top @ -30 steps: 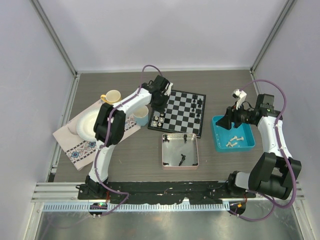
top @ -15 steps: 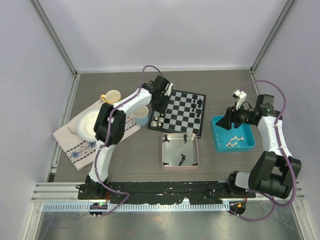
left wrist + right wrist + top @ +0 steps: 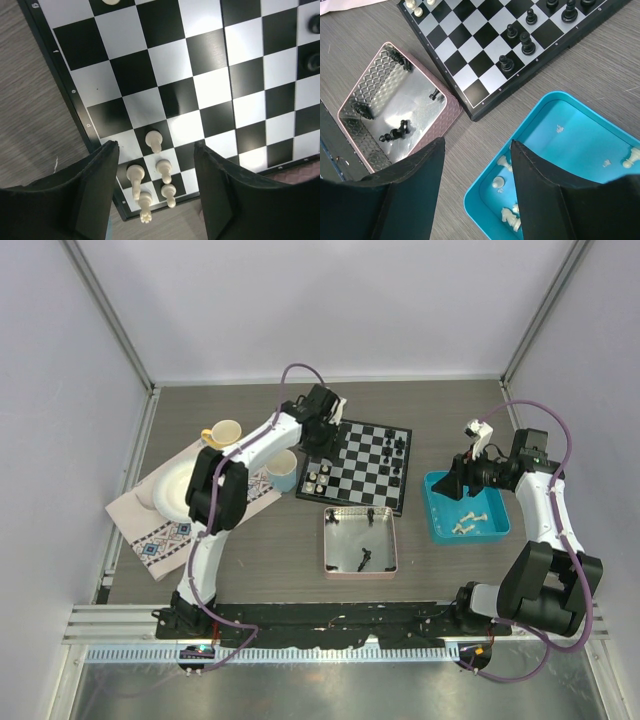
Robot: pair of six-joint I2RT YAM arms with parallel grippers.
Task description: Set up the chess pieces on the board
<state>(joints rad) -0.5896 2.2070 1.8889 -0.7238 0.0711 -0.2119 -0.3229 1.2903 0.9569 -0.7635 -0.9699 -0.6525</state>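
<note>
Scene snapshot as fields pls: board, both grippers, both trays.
board: white pieces at one side, black pieces at the opposite side
left gripper: open, empty, above the white pieces
right gripper: open, empty, over the table between the trays
blue tray: loose white pieces
pink tray: a few loose black pieces

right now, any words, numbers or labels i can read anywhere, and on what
No readable text in any view.
The board: tiny white marks along its black border, too small to read.
The patterned cloth: woven motifs only, no letters.
</note>
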